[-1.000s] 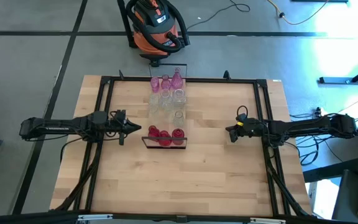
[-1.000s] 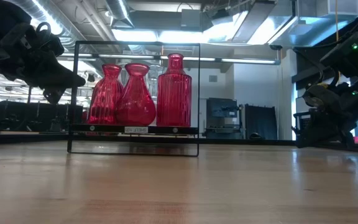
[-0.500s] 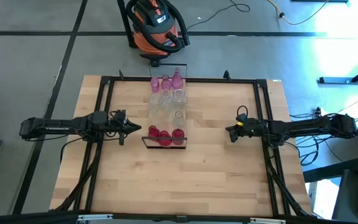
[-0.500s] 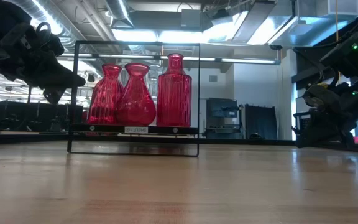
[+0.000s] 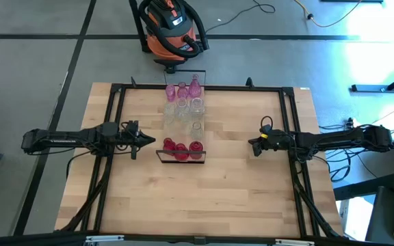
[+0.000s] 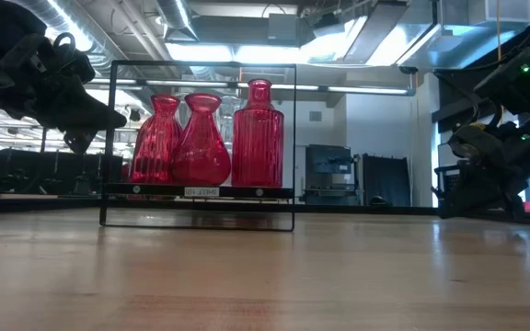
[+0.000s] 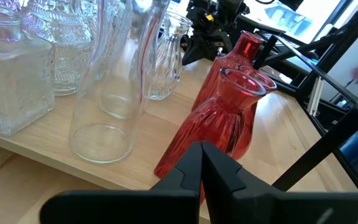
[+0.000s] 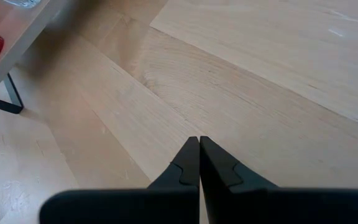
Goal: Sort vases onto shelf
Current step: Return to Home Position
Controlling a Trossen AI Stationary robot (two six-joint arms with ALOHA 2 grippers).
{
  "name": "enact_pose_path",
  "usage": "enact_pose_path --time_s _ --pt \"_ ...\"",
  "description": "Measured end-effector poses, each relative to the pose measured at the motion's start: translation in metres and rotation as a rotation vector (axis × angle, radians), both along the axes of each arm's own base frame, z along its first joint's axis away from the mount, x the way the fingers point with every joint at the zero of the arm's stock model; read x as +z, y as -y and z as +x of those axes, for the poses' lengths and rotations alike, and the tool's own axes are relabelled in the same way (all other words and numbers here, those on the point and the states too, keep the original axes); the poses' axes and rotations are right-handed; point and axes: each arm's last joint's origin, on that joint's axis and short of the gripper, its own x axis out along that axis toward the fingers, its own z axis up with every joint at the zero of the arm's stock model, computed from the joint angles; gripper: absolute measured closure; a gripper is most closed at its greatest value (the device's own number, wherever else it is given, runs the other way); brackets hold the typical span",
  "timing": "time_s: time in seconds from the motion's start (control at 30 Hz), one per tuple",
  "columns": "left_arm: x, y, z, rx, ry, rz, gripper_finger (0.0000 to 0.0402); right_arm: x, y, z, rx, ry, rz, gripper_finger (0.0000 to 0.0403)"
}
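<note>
Glass vases (image 6: 202, 142) ribbed | pale-wood shelf (image 7: 151, 121) | left gripper (image 7: 202, 148), right gripper (image 8: 199, 140) closed

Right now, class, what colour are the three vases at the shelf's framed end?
The vases are red, clearest in the low view.

Glossy glass vases (image 7: 222, 124), matt wood shelf (image 7: 36, 146) (black metal frame (image 7: 328, 148)).

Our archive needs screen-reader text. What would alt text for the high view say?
A narrow shelf down the middle of the table holds pink vases at top, clear vases midway, red vases at bottom. The left gripper and right gripper flank it, empty.
</note>
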Motion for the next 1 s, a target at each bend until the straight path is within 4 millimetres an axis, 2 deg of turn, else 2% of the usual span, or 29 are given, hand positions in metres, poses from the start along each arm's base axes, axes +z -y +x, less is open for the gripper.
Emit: enact_pose_path --time_s 0.77,1.0 --pt "0.0 0.0 0.0 0.0 0.0 0.0 0.0401 0.001 0.0 0.0 0.003 0.011 0.0 0.0402" --pt "0.0 0.0 0.0 0.0 0.0 0.0 0.0401 0.027 0.0 -0.003 0.004 0.264 -0.027 0.0402"
